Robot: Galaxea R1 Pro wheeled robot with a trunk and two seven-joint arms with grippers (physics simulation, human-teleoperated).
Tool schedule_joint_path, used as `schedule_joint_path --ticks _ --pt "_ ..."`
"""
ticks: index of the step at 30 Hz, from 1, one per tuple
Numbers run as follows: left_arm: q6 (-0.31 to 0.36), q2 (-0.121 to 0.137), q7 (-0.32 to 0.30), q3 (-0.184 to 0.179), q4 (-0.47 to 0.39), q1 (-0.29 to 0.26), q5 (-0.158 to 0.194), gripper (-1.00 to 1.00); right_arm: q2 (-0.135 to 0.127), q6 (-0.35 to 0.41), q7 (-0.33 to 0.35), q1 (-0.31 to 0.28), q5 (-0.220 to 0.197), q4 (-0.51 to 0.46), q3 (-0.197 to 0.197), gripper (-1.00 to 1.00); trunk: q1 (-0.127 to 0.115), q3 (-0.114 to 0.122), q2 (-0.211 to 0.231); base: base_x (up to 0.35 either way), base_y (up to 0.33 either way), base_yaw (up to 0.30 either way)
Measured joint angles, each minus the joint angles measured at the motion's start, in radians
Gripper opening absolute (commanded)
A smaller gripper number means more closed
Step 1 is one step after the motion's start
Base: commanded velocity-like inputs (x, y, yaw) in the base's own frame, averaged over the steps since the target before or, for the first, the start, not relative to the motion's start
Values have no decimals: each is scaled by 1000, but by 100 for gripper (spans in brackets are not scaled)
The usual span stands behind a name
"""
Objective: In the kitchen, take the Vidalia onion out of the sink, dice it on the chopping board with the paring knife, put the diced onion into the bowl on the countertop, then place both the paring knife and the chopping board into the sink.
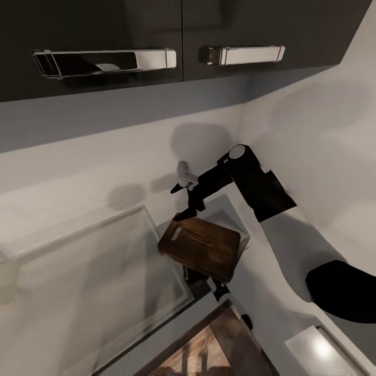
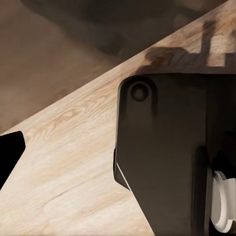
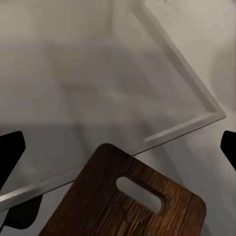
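Wooden surface (image 2: 64,162): pale grain, lower left of the left wrist view, a dark robot part (image 2: 167,157) over it at right.
Left gripper: one black fingertip (image 2: 10,152) at the left edge of the left wrist view; spread not readable, nothing seen held.
Chopping board (image 1: 201,246): dark brown, tilted, raised at centre of the head view, overlapping the sink's right rim; slot hole at its upper-left end; in the right wrist view low centre (image 3: 123,206).
Right gripper (image 1: 189,210): at the board's upper-left end by the slot, open, not gripping it; contact hard to make out. Black fingertips (image 3: 10,152) at both side edges of the right wrist view, wide apart.
Right arm (image 1: 250,183): black, running from right of centre down-left to the board.
Sink (image 1: 94,282): grey basin, lower left of the head view; rim corner right of centre in the right wrist view (image 3: 187,123).
Grey piece just above the board: part of the right gripper.
Cabinets (image 1: 156,36): dark, top of the head view, chrome bar handles (image 1: 104,61).
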Motion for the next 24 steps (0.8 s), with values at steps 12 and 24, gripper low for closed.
schedule_joint_path --ticks 12,24 --pt "-68 2 1 -5 -7 0 0 100 21 -5 0 0 1 0 1 100 0 -19 0 0 0 0" --pt "-95 2 1 -5 -3 0 0 100 21 -9 -1 -1 1 0 1 100 0 -39 0 0 0 0"
